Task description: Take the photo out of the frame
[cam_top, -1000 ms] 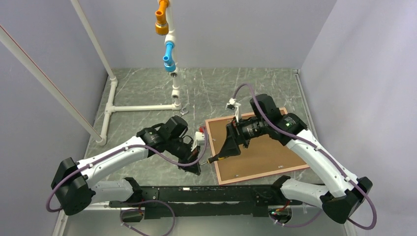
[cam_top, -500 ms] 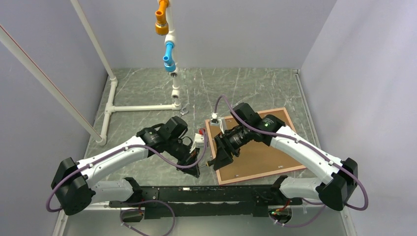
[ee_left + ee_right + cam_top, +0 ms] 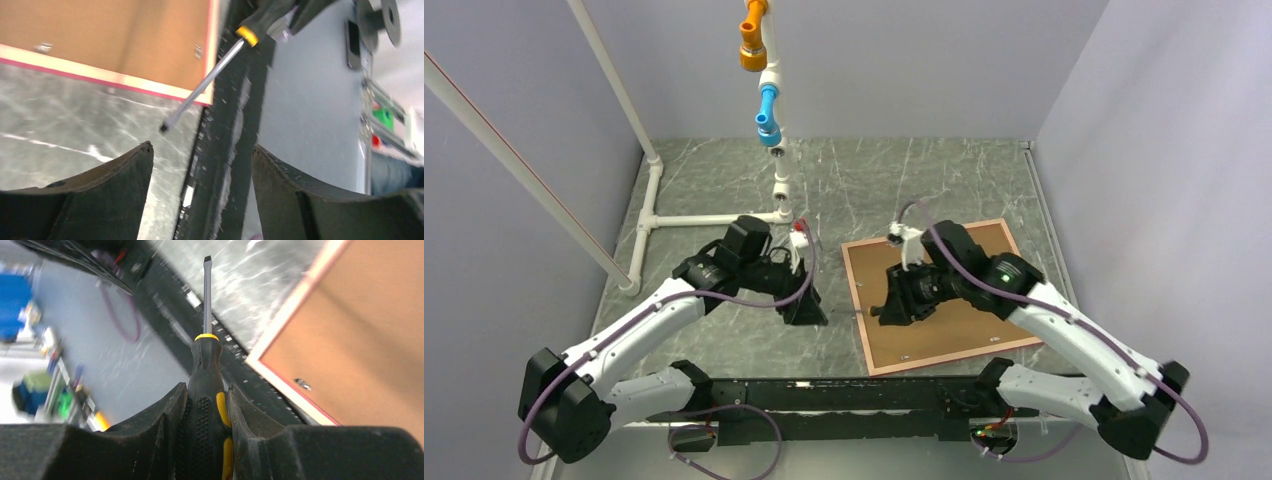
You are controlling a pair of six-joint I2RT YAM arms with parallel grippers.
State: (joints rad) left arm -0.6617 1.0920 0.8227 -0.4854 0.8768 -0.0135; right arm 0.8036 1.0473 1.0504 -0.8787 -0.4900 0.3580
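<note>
Far left, the white pipe structure stands well clear of the action, so no trouble there. Next in, the left gripper hangs well above the marble table with its fingers spread wide and nothing between them. It is just beside the frame's left edge and not touching it, and that is the first worry: nothing pins the frame down, so on that smooth stone any sideways push from a tool could send it skating.

In the middle, the screwdriver points leftward, its flat tip past the frame's near-left corner, over bare table and aimed toward the empty left gripper. If either arm closes in, blade and fingers could meet.

The right gripper is clamped on the tool's black-and-yellow handle. Held only there, the tool could twist or slip in the pads under prying load.

On the right, the frame lies face down with its brown backing board up and small metal tabs along the edges. The photo itself is hidden, presumably under that board and not yet out. A blade that skids off a tab could gouge the board, or dig through into the print below.
</note>
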